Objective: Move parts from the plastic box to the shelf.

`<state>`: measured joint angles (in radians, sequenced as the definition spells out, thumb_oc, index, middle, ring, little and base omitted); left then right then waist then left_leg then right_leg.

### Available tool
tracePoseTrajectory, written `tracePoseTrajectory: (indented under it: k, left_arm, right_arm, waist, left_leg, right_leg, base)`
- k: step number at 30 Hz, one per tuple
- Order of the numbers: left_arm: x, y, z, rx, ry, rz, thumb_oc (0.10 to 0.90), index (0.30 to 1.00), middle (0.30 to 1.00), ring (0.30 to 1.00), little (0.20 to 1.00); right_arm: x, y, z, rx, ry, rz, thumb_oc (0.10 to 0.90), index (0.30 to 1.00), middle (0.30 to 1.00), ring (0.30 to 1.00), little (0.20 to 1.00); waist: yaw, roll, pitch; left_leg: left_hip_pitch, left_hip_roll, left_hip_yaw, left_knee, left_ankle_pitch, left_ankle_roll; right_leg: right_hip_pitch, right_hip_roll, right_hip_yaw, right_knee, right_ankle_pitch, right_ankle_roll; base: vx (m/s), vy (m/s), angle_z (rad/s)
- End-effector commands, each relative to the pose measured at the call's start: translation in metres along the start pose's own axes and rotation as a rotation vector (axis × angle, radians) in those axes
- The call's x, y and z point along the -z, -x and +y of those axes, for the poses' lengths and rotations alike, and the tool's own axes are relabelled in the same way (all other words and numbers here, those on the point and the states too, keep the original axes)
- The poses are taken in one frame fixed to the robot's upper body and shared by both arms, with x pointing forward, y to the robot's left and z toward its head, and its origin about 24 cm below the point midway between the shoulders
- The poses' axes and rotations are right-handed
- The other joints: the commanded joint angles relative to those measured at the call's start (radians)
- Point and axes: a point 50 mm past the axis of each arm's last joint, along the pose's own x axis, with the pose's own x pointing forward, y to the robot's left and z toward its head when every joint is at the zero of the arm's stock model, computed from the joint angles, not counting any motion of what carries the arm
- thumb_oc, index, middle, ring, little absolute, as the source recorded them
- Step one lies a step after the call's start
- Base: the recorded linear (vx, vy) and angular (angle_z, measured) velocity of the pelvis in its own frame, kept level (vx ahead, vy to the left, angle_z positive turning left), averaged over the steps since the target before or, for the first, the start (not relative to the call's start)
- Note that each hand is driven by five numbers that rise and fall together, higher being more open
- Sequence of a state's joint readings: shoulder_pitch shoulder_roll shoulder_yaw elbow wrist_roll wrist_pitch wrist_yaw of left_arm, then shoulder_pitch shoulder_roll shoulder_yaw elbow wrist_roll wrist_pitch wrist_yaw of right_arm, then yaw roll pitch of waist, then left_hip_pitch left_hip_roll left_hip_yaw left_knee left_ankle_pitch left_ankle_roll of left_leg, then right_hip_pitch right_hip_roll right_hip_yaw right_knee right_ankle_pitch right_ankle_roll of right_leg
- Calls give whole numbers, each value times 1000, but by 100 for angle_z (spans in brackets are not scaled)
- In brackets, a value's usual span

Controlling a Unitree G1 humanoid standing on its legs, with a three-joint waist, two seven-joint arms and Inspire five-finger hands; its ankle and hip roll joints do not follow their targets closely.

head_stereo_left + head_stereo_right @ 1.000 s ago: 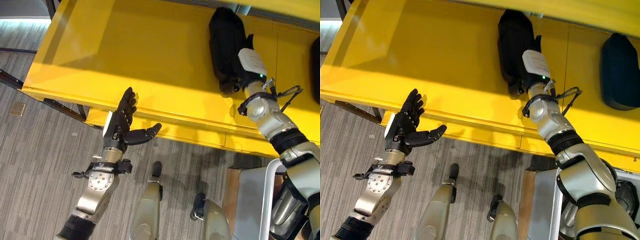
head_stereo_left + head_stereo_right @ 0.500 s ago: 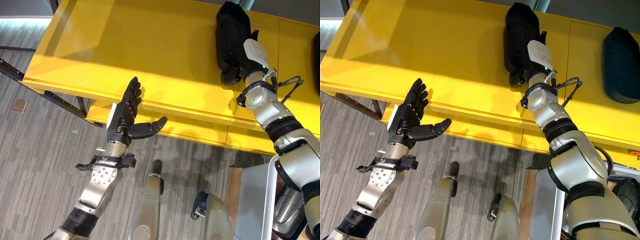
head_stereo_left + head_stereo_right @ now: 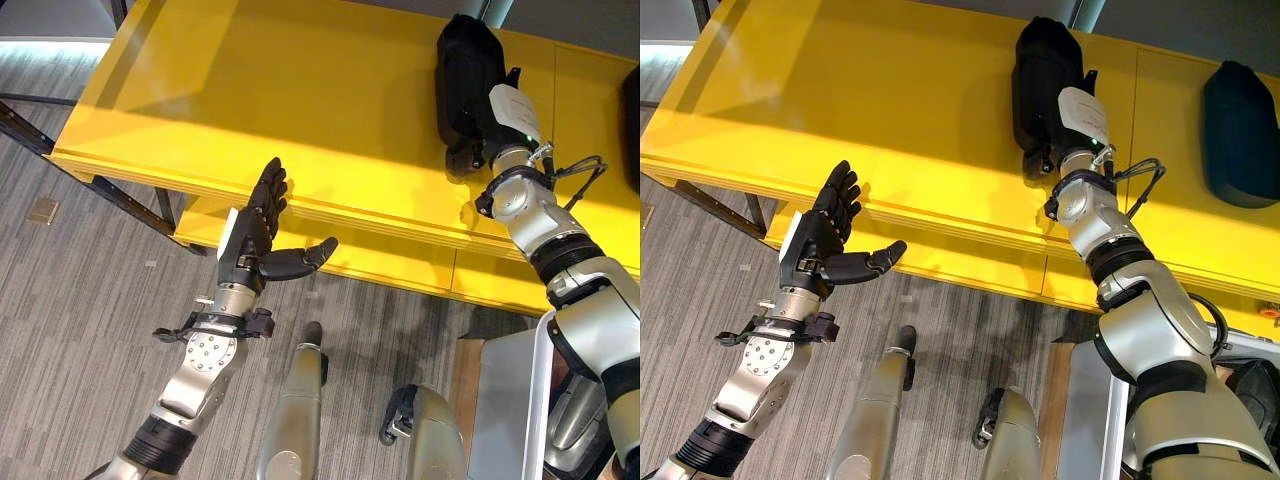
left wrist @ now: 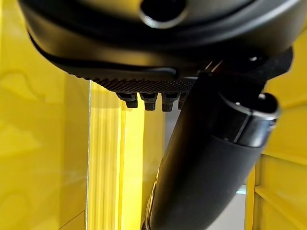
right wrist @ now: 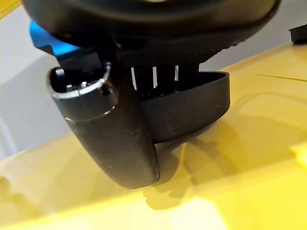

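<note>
A: The right hand actually grips the black part on the yellow shelf; its fingers are tucked behind it.

B: Yep, and the second dark part gets clipped by the frame edge.

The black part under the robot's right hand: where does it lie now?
The black part lies on the yellow shelf, right of centre, under the right hand.

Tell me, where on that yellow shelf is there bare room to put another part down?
The yellow shelf is bare across its whole left stretch, from its left end up to the black part under the right hand. A narrower bare strip lies between that part and the second dark part. The open left hand hovers at the front edge.
</note>
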<state>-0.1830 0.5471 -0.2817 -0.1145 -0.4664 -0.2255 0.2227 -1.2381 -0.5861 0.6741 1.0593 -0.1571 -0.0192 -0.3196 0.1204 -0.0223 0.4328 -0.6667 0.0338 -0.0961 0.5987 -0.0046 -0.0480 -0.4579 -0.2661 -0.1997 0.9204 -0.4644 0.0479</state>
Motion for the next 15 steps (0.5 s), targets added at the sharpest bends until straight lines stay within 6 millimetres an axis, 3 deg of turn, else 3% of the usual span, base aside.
tracePoseTrajectory:
  k: [1,15]
  left_arm:
    - [-48,-10,-9,44,21,-261,900,1000,1000,1000,1000]
    - [-50,-9,-6,16,13,-273,900,1000,1000,1000,1000]
  right_arm:
    - [3,-9,-39,141,108,-1,400,300,300,300,300]
    - [-15,-5,-23,126,75,-83,400,300,300,300,300]
  waist:
    - [-15,23,-55]
    - [-34,20,-48]
  left_leg:
    - [78,115,-35,192,-278,-23]
    - [62,124,-33,192,-277,-25]
  right_leg:
    - [-59,38,62,-35,88,-7]
    - [-84,48,72,-34,89,-7]
  base:
    - [0,0,0]
    - [-2,-1,-1]
